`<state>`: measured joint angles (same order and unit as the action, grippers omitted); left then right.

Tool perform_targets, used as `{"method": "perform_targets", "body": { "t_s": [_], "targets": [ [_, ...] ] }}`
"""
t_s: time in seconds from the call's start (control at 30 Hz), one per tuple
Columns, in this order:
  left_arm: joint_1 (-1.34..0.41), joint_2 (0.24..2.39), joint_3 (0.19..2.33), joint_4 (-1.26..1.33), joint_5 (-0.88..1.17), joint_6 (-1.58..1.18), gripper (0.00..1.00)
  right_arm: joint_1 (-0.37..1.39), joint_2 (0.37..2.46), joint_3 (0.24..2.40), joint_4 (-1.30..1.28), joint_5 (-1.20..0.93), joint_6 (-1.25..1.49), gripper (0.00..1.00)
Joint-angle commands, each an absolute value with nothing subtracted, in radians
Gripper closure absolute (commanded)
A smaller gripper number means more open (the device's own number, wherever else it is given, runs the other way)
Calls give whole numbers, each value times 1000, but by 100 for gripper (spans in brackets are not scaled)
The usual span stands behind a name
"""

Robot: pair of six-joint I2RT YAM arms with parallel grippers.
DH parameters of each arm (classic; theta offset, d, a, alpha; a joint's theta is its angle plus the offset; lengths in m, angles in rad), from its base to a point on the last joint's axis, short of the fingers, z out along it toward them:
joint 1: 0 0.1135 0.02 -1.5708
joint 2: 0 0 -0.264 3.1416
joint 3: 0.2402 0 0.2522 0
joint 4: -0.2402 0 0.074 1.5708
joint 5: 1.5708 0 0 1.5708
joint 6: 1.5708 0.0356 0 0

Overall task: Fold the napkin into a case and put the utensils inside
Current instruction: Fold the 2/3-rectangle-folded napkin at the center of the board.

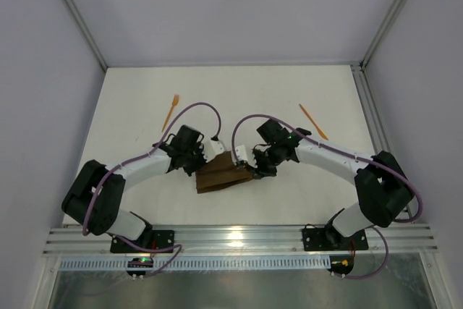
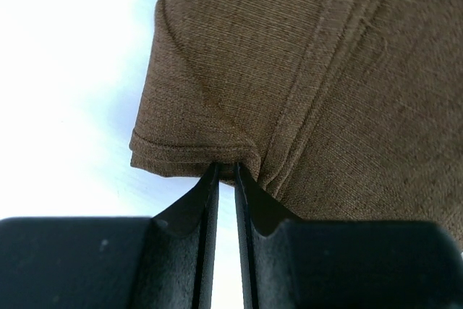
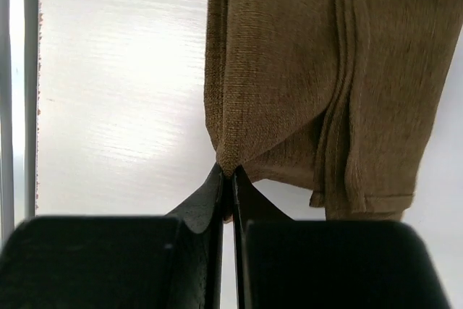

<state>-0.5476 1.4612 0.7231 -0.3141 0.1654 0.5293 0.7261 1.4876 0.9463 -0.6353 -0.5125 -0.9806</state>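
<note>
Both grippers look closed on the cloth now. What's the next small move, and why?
Probably open the right gripper and close it again for a new grip, while the left keeps its hold, to start the next fold. The left gripper and right gripper are each shut on an edge of the napkin, which lies layered but not yet narrow, and the fork and the other orange utensil lie well away from it.

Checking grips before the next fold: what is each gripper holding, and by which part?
Both hold the napkin. The left gripper pinches its hemmed edge near a corner; the right gripper pinches a folded corner.
</note>
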Motion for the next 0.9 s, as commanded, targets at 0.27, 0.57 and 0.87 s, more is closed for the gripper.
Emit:
{"method": "perform_targets", "body": {
  "t_s": [0.27,0.57,0.87],
  "targets": [
    [-545,1531,709,-281,141,588,85,598,1530,991,-566,-661,-723,89],
    [-545,1525,695,-276,127,598,85,492,1505,893,-408,-834,-448,94],
    [-545,1532,700,-265,129,611,85,492,1465,819,-164,-682,-250,86]
  ]
}}
